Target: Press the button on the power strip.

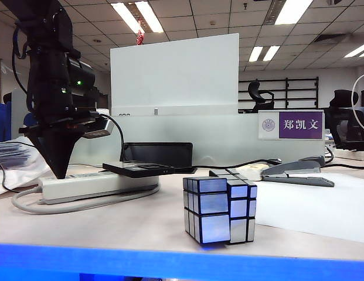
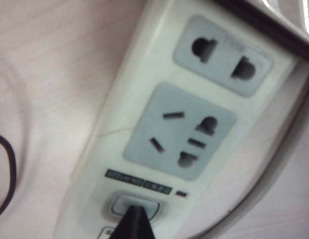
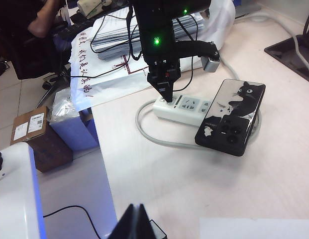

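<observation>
Mirror cube [image 1: 220,209]: nearest thing in the exterior view, a silver block puzzle standing on the worktop [image 1: 111,225] near its front edge, right of the middle.
Power strip [image 1: 97,186]: off-white bar lying on the left part of the worktop, behind the cube; its thick pale cable [image 1: 29,205] loops round its left end. In the left wrist view two grey socket panels show on its top face.
Button [image 2: 135,206]: pale rocker at the cable end of the strip, just past a row of small dark labels.
Left tool [image 1: 57,170]: dark fingers pinched together into one point, aimed straight down at the strip's left end; in the left wrist view the tip [image 2: 133,224] lies on the button. It holds nothing.
Black device [image 1: 138,170]: flat, glossy, with a cat picture on it in the right wrist view; it rests on the strip's other end.
Stapler [image 1: 299,174]: grey, on the right of the worktop, well apart from the strip.
Right tool [image 3: 137,223]: high over the worktop's near edge, away from the strip; fingers closed into a point, nothing between them.
Partition [image 1: 187,126]: pale panel behind the worktop with a purple name plate [image 1: 290,125].
</observation>
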{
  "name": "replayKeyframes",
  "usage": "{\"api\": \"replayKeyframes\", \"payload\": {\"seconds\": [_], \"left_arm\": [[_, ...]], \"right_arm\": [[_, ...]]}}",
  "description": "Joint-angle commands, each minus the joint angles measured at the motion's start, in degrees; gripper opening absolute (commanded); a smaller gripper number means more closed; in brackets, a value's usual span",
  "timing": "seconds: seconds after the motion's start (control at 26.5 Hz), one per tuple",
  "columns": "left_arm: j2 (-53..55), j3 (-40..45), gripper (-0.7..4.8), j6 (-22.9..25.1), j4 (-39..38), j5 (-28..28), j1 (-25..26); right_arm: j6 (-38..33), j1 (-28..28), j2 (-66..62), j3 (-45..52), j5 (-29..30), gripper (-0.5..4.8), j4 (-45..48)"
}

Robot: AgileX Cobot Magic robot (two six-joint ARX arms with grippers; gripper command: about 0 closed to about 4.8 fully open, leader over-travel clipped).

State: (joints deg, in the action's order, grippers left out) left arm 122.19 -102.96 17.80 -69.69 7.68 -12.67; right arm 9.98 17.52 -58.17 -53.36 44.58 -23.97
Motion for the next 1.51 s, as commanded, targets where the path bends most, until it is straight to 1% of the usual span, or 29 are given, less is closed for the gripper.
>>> {"api": "replayKeyframes", "payload": {"seconds": [0.04,0.3,0.64,1.05,1.17,1.32,1.47,1.51], "left_arm": [[3.4,1.3,-0.05,0.2,0.0,0.3,-0.2],[4.9,1.1,-0.05,0.2,0.1,0.3,-0.2],[3.0,0.8,-0.05,0.4,0.0,0.1,-0.2],[-3.7,0.8,-0.05,1.1,0.5,0.2,-0.2],[-5.8,0.8,-0.05,1.1,1.1,2.4,-0.2],[-8.6,0.8,-0.05,1.1,1.5,2.6,-0.2],[-11.3,0.8,-0.05,1.0,0.1,2.9,-0.2],[-12.2,0.8,-0.05,1.0,-0.7,3.9,-0.2]], "right_arm": [[0.4,0.1,0.2,-0.3,0.0,0.00,0.6],[0.4,0.1,0.2,-0.3,0.0,0.00,0.4],[0.8,0.1,0.2,-0.3,-0.1,0.00,0.4],[0.9,0.1,0.1,-0.3,-0.1,0.00,0.7],[0.9,0.1,0.1,-0.3,-0.1,0.00,0.7],[1.0,0.1,0.1,-0.3,-0.1,0.00,0.7],[1.0,0.1,0.2,-0.3,-0.1,0.00,0.8],[1.0,0.1,0.2,-0.3,-0.1,0.00,0.9]]}}
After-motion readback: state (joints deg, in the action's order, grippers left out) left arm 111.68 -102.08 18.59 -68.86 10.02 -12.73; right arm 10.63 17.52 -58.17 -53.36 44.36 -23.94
